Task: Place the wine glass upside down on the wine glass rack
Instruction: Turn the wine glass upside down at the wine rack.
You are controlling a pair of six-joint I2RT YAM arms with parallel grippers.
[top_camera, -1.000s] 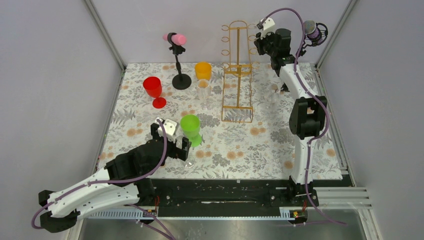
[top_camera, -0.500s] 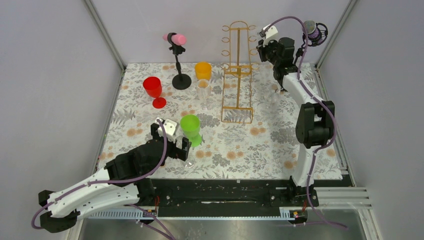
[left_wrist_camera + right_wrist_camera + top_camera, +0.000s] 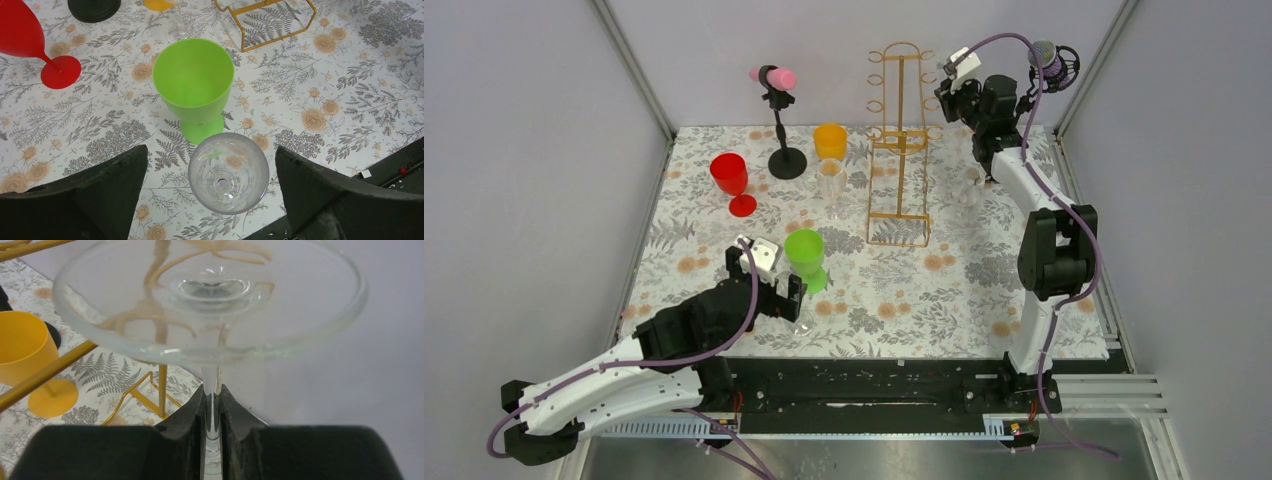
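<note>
"Glass (image 3: 210,305) — where is it sitting?"

"It isn't sitting. The right gripper (image 3: 212,397) is pinching its stem (image 3: 213,385) with the jaws closed tight on it. It's holding the glass high, just beside the top of the rack (image 3: 902,140). The wide disc facing the wrist camera is looking like the foot."

"How is it going to handle?"

"I'm guessing light, stiff and slick. It's clear and thin, so it's probably fragile. Any knock against the rack is risking a chip, or a slip in the grip."

"Is the stem the right hold?"

"I'm thinking so — it's leaving the foot free for a ring hook (image 3: 876,80)."

"And the left gripper (image 3: 210,157)?"

"It's standing wide open around a second glass (image 3: 228,172) on the table (image 3: 350,75), clear of it on both sides. That one is standing just beside the green cup (image 3: 194,80)."
</note>
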